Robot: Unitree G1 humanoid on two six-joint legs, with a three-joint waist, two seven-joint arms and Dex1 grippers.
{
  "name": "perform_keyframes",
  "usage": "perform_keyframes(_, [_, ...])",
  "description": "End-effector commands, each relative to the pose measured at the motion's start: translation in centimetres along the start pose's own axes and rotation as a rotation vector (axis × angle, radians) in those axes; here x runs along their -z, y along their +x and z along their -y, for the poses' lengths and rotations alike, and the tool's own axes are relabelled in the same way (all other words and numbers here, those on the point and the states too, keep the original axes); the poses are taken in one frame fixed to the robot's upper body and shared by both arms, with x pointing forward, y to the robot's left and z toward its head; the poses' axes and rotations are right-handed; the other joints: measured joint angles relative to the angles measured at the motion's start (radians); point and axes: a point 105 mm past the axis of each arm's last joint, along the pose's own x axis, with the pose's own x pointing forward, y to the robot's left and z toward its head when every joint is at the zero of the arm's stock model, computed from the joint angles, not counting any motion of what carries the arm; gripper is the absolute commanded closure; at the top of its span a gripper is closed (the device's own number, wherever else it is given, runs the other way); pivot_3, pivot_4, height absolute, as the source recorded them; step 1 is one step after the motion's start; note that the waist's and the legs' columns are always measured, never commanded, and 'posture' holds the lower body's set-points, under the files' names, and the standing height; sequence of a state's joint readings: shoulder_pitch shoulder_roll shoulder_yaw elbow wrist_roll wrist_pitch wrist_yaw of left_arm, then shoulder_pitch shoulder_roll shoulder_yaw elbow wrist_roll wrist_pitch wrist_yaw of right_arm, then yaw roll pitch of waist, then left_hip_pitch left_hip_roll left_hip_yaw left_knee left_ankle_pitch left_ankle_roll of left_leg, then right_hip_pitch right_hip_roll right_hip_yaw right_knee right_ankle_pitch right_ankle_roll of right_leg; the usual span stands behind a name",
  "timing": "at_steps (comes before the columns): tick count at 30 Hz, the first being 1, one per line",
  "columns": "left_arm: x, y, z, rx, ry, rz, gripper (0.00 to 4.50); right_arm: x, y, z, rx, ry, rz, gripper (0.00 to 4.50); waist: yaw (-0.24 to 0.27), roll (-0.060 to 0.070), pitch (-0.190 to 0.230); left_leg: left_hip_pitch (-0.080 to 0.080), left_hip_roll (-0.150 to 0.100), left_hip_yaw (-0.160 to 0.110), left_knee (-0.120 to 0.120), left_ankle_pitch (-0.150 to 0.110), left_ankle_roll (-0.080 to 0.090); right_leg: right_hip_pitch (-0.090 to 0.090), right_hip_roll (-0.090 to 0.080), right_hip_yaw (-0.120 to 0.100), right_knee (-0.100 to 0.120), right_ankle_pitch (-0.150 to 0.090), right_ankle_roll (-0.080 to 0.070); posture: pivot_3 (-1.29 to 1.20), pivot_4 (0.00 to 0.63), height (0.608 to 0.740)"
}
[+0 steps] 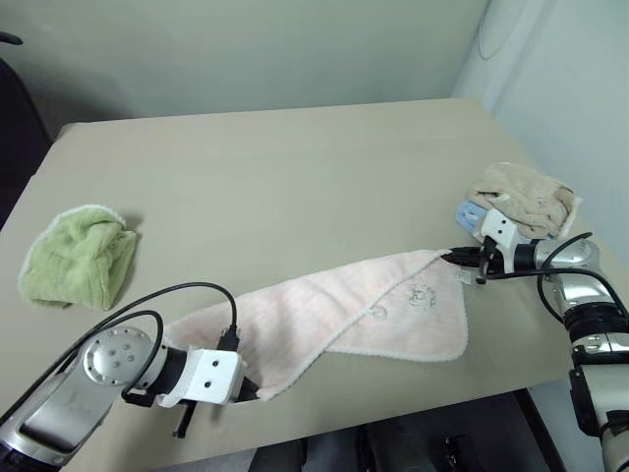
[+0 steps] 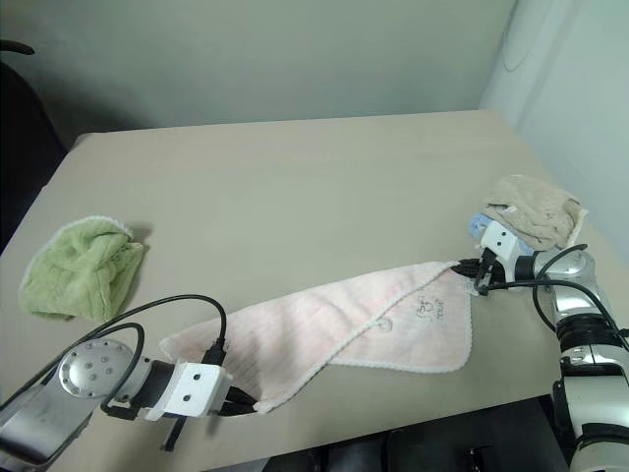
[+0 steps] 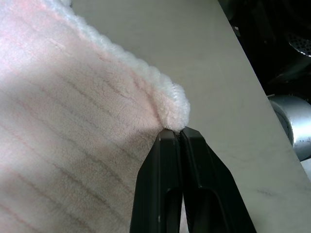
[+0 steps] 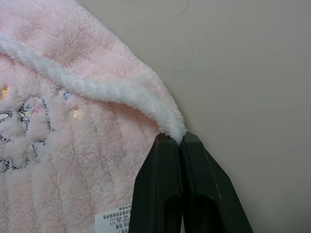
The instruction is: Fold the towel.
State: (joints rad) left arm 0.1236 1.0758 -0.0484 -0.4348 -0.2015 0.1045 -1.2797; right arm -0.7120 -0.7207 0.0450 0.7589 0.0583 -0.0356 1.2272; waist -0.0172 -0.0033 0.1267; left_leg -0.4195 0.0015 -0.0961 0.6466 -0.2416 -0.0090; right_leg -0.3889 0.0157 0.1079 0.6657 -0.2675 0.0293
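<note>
Both grippers I see clenched on the towel (image 1: 334,320). My left gripper (image 3: 181,133) pinches one white-edged corner near the table's (image 1: 275,177) front edge, its two black fingers (image 3: 158,184) pressed together. My right gripper (image 4: 177,138) holds the opposite corner on the right side, just beside the small printed tag (image 4: 114,218). Between them the pale pink towel lies stretched on the table, partly doubled over, with the embroidered motif (image 1: 421,295) facing up. Well apart on the left lies a green towel (image 1: 77,256), and a beige towel (image 1: 526,197) sits near my right gripper.
</note>
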Motion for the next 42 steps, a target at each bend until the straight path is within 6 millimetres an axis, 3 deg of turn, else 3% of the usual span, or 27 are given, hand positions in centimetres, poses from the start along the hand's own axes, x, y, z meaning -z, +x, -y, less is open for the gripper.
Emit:
perform_keyframes(1, [-1.5, -1.5, -1.3, -0.087, -0.116, 0.111, 4.45, -0.9, -0.9, 0.6, 0.036, -0.016, 0.042, 4.50, 0.000, 0.000, 0.000, 0.000, 0.000, 0.000, 0.000, 0.000, 0.000, 0.000, 0.000, 0.000, 0.000, 0.000, 0.000, 0.00, 0.150, 0.740])
perform_keyframes(6, [-3.2, -4.8, -3.9, -0.238, -0.274, 0.279, 4.45, -1.0, -1.0, 0.8, 0.049, -0.016, 0.049, 4.50, -0.001, 0.000, 0.000, 0.000, 0.000, 0.000, 0.000, 0.000, -0.001, 0.000, 0.000, -0.001, 0.000, 0.000, 0.000, 0.00, 0.150, 0.740])
perform_keyframes(12, [-6.6, -11.5, -9.5, -0.559, -0.379, 0.634, 4.45, -2.9, -1.5, 2.3, 0.118, -0.032, 0.114, 4.50, 0.002, 0.001, 0.000, 0.000, 0.000, 0.000, 0.001, 0.004, -0.005, 0.001, 0.000, -0.001, 0.001, 0.000, 0.000, 0.00, 0.150, 0.740])
perform_keyframes(16, [-8.5, -17.2, -15.3, -0.866, -0.349, 0.846, 4.45, -6.7, -2.1, 4.7, 0.217, -0.080, 0.209, 4.50, 0.000, 0.002, 0.001, 0.001, 0.000, 0.000, 0.000, 0.010, -0.012, 0.000, 0.000, -0.001, 0.001, 0.000, 0.001, 0.00, 0.150, 0.740])
perform_keyframes(18, [-9.2, -19.0, -17.0, -0.930, -0.344, 0.909, 4.45, -7.9, -2.3, 5.4, 0.245, -0.095, 0.235, 4.50, -0.002, 0.002, 0.001, 0.000, 0.000, 0.000, 0.001, 0.011, -0.012, -0.001, 0.000, -0.001, 0.002, 0.001, 0.001, 0.00, 0.150, 0.740])
perform_keyframes(22, [-10.4, -21.0, -19.2, -0.988, -0.295, 0.941, 4.45, -10.3, -3.3, 7.0, 0.307, -0.144, 0.271, 4.50, -0.006, 0.002, 0.001, 0.000, 0.000, 0.000, -0.002, 0.011, -0.012, 0.000, 0.000, -0.001, -0.003, 0.001, 0.001, 0.00, 0.150, 0.740])
perform_keyframes(26, [-11.7, -22.6, -20.8, -1.038, -0.195, 0.943, 4.45, -14.1, -5.5, 9.0, 0.421, -0.181, 0.370, 4.50, -0.006, 0.003, 0.001, -0.005, -0.001, 0.000, -0.003, 0.011, -0.012, -0.006, 0.000, 0.000, -0.004, 0.001, 0.002, 0.00, 0.150, 0.740])
perform_keyframes(30, [-11.3, -24.5, -21.0, -1.126, -0.154, 0.933, 4.45, -16.3, -7.9, 9.8, 0.484, -0.220, 0.441, 4.50, -0.009, 0.003, 0.001, -0.010, 0.000, 0.000, -0.004, 0.012, -0.013, -0.011, 0.000, 0.000, -0.004, 0.001, 0.002, 0.00, 0.150, 0.740])
perform_keyframes(33, [-10.6, -25.0, -20.8, -1.157, -0.168, 0.926, 4.45, -16.7, -8.8, 9.9, 0.489, -0.228, 0.462, 4.50, -0.011, 0.003, 0.001, -0.010, 0.000, -0.001, -0.006, 0.012, -0.013, -0.011, 0.000, 0.000, -0.004, 0.001, 0.002, 0.00, 0.150, 0.740])
perform_keyframes(38, [-8.9, -21.1, -16.0, -0.947, -0.235, 0.837, 4.45, -15.5, -9.7, 8.0, 0.368, -0.226, 0.455, 4.50, -0.022, 0.003, 0.001, -0.010, 0.000, 0.000, -0.009, 0.013, -0.014, -0.011, 0.000, 0.001, -0.004, 0.001, 0.002, 0.00, 0.150, 0.740])
perform_keyframes(40, [-7.5, -18.6, -13.2, -0.827, -0.314, 0.751, 4.45, -14.0, -9.3, 5.7, 0.230, -0.205, 0.412, 4.50, -0.025, 0.002, 0.001, -0.010, 0.001, 0.000, -0.010, 0.013, -0.014, -0.011, 0.001, 0.000, -0.004, 0.001, 0.002, 0.00, 0.150, 0.740])
perform_keyframes(42, [-6.4, -17.3, -11.2, -0.769, -0.379, 0.718, 4.45, -12.6, -9.0, 3.8, 0.140, -0.164, 0.369, 4.50, -0.026, 0.002, 0.001, -0.010, 0.001, 0.000, -0.010, 0.013, -0.015, -0.009, 0.002, 0.001, -0.005, 0.000, 0.002, 0.00, 0.150, 0.740])
